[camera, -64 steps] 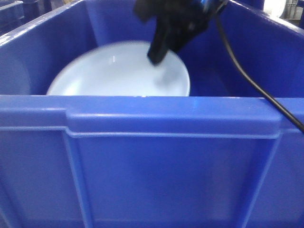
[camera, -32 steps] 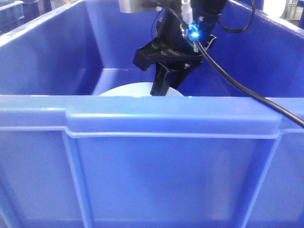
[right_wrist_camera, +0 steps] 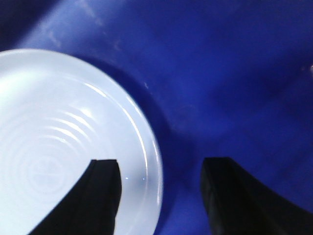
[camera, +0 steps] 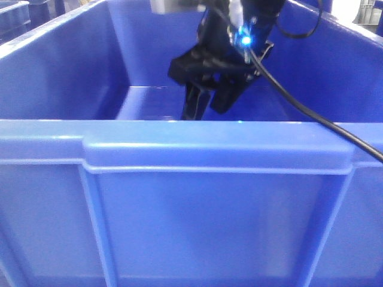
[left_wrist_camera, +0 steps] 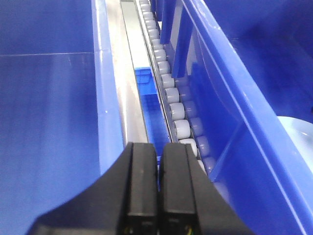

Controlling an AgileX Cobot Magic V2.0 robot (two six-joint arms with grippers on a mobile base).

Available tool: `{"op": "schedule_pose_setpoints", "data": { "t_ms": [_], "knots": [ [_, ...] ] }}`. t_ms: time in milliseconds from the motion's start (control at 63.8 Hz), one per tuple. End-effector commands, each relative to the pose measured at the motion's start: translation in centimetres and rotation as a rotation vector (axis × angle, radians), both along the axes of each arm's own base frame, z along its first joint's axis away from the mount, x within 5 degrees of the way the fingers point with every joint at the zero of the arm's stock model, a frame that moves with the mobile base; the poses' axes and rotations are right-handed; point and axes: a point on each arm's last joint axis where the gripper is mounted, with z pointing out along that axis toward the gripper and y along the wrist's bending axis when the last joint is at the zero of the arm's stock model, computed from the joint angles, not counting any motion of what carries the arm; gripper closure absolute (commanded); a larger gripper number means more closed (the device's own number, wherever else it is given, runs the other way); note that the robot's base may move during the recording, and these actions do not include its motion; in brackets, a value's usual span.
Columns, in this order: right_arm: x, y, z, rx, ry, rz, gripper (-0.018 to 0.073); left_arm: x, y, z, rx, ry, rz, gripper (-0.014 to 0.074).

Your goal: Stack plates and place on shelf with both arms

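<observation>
From the front, the right gripper (camera: 206, 103) hangs inside the big blue bin (camera: 191, 149) with its jaws wide and holding nothing. No plate shows here.

The left wrist view shows the left gripper (left_wrist_camera: 159, 188) with jaws pressed together, empty, above a row of rollers (left_wrist_camera: 168, 93).

The right wrist view shows one white plate (right_wrist_camera: 68, 142) lying on the bin floor, its rim between the open jaws. Nothing is stacked or on a shelf yet, but the right gripper has just lowered the plate and let it go.

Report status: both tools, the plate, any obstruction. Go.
Right tool open, straddling the plate rim inside the blue bin. Left tool shut, empty, over the roller track. Nothing seen in the way.
</observation>
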Motion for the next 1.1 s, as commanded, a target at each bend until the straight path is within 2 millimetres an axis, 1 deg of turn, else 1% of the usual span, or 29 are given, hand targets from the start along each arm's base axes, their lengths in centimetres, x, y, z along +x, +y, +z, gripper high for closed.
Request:
{"op": "schedule_pose_setpoints", "data": {
  "t_ms": [0, 78, 219, 314, 329, 345, 376, 408, 423, 470, 517, 533, 627, 643, 800, 862, 941, 1082],
  "knots": [
    [-0.8, -0.8, 5.1, 0.100, -0.129, -0.031, 0.0122, 0.3, 0.0, 1.6, -0.041, -0.093, 0.010, 0.0512],
    [-1.5, -1.2, 6.3, 0.122, -0.146, -0.042, 0.0174, 0.3, 0.0, 1.6, -0.041, -0.093, 0.010, 0.0512],
    [-3.5, -2.5, 8.3, 0.170, -0.210, -0.052, 0.0305, 0.3, 0.0, 1.6, -0.041, -0.093, 0.010, 0.0512],
    [-5.1, -3.5, 8.9, 0.217, -0.274, -0.061, 0.0397, 0.3, 0.0, 1.6, -0.041, -0.093, 0.010, 0.0512],
    [-5.5, -3.8, 9.3, 0.230, -0.292, -0.062, 0.0410, 0.3, 0.0, 1.6, -0.041, -0.093, 0.010, 0.0512],
    [-5.9, -4.1, 9.1, 0.234, -0.296, -0.064, 0.0424, 0.3, 0.0, 1.6, -0.041, -0.093, 0.010, 0.0512],
    [-6.3, -4.4, 9.3, 0.252, -0.320, -0.068, 0.0442, 0.3, 0.0, 1.6, -0.041, -0.093, 0.010, 0.0512],
    [-7.2, -4.9, 9.7, 0.275, -0.350, -0.071, 0.0473, 0.3, 0.0, 1.6, -0.041, -0.093, 0.010, 0.0512],
    [-7.6, -5.2, 9.5, 0.278, -0.353, -0.073, 0.0484, 0.3, 0.0, 1.6, -0.041, -0.093, 0.010, 0.0512],
    [-8.6, -5.9, 9.7, 0.306, -0.390, -0.079, 0.0514, 0.3, 0.0, 1.6, -0.041, -0.093, 0.010, 0.0512],
    [-9.9, -6.7, 9.9, 0.332, -0.426, -0.084, 0.0507, 0.3, 0.0, 1.6, -0.041, -0.093, 0.010, 0.0512],
    [-10.3, -7.0, 9.6, 0.333, -0.428, -0.086, 0.0507, 0.3, 0.0, 1.6, -0.041, -0.093, 0.010, 0.0512],
    [-12.9, -8.7, 9.5, 0.380, -0.498, -0.093, 0.0507, 0.3, 0.0, 1.6, -0.041, -0.093, 0.010, 0.0512],
    [-13.3, -9.0, 9.2, 0.381, -0.501, -0.094, 0.0507, 0.3, 0.0, 1.6, -0.041, -0.093, 0.010, 0.0512],
    [-17.9, -12.0, 8.5, 0.461, -0.619, -0.104, 0.0507, 0.3, 0.0, 1.6, -0.041, -0.093, 0.010, 0.0512],
    [-19.7, -13.2, 7.8, 0.485, -0.653, -0.106, 0.0507, 0.3, 0.0, 1.6, -0.041, -0.093, 0.010, 0.0512],
    [-21.7, -14.5, 7.4, 0.522, -0.705, -0.106, 0.0507, 0.3, 0.0, 1.6, -0.041, -0.093, 0.010, 0.0512],
    [-25.1, -16.6, 6.1, 0.576, -0.779, -0.102, 0.0507, 0.3, 0.0, 1.6, -0.041, -0.093, 0.010, 0.0512]
  ]
}}
